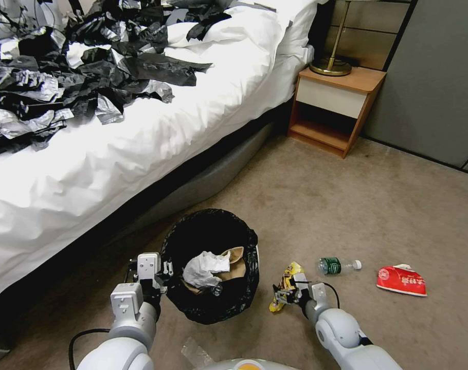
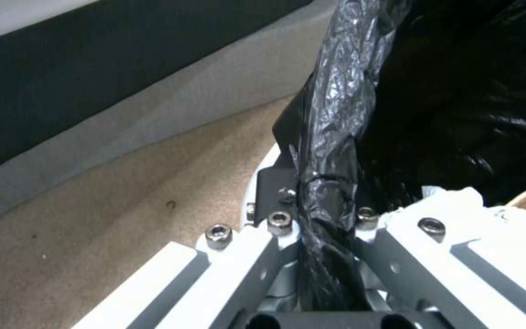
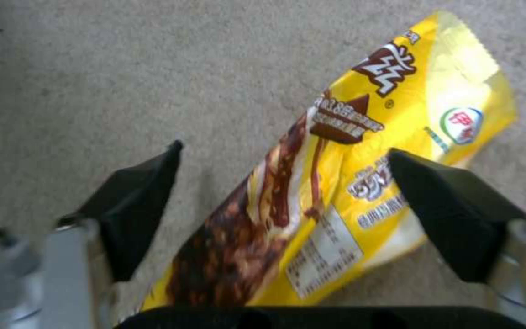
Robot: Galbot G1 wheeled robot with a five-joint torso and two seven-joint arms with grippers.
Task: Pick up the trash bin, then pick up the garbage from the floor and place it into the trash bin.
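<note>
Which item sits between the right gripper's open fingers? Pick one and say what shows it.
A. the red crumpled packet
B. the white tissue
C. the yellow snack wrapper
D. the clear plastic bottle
C: in the right wrist view the right gripper has its black fingers spread to either side of the yellow snack wrapper, which lies flat on the carpet.
</note>
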